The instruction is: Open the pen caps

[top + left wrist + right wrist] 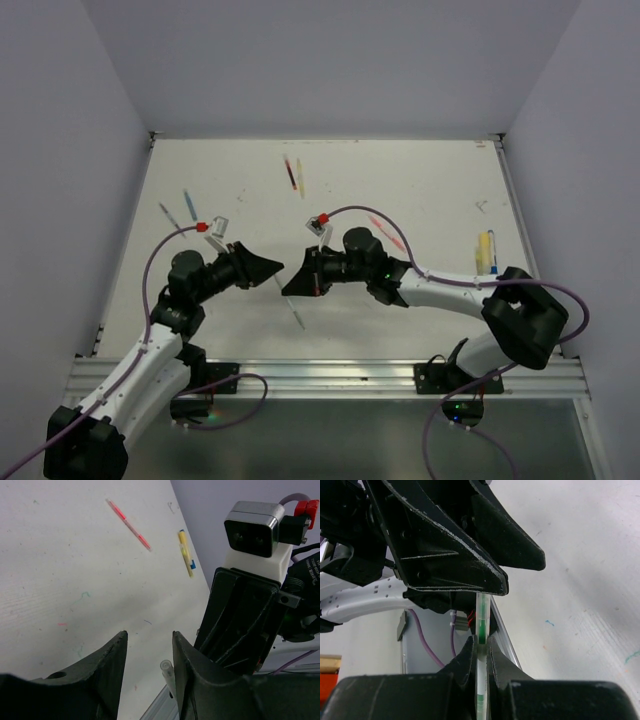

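From above, the left gripper (278, 268) and the right gripper (290, 286) meet nose to nose mid-table; a pale pen (299, 315) juts from the right one toward the bases, and other pens (292, 175) lie well apart. In the left wrist view its fingers (112, 665) stand parted, gripping nothing; the pen's clear tip (166, 670), probably the cap, sits just beside one pad. In the right wrist view the jaws pinch the green-cored barrel tight; the left should centre on that tip, close squarely, then pull straight along the barrel.
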Robot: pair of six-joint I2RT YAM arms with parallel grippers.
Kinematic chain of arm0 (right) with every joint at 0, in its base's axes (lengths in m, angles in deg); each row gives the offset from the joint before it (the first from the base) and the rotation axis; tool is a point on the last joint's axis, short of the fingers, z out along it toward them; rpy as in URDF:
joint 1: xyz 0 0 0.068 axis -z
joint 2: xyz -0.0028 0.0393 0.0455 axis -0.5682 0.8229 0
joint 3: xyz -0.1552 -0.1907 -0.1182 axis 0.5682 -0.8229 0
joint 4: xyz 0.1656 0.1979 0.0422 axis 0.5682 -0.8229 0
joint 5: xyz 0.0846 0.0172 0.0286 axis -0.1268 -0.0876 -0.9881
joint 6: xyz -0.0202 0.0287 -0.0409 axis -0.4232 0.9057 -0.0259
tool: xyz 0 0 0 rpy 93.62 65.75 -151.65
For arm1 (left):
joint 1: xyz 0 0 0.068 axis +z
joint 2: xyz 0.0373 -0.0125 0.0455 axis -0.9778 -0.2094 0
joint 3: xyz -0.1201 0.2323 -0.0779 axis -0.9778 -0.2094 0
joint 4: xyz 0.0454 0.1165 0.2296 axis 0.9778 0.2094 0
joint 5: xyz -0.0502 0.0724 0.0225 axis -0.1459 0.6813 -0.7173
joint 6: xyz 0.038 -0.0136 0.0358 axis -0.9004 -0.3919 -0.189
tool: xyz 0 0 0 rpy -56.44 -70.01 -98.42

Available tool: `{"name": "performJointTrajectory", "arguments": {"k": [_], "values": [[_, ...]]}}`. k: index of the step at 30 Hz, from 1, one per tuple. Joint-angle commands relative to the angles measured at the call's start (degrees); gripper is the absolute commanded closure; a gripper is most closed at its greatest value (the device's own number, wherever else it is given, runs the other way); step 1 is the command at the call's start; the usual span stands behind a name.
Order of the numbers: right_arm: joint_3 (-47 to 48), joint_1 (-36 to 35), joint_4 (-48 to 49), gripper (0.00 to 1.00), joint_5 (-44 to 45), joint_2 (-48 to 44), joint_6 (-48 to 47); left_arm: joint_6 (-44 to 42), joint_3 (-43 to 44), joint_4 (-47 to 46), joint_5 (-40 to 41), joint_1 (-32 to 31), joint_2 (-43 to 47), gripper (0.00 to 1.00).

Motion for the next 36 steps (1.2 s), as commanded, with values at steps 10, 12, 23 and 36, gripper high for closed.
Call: {"name": "performJointTrajectory", "arguments": {"k": [10, 12, 23, 36], "values": [[5.7, -0.5, -0.7, 1.00, 6.0, 1.6, -3.3, 2.3, -0.4, -1.7, -1.8, -0.3, 0.8, 0.61], [6.0, -0.4, -0.9, 1.00, 6.4, 2.1, -3.5, 2.3, -0.5, -1.7, -2.0, -0.3, 0.8, 0.63], [6.2, -0.4, -0.6, 1.00, 6.8, 4.0, -3.1, 1.8, 0.1, 0.1, -1.4, -0.2, 1.2, 1.00], [4.7, -4.0, -2.4, 0.81, 9.3, 5.1, -6.2, 5.8, 0.1, 0.1, 1.7, -0.2, 2.4, 1.00]]}}
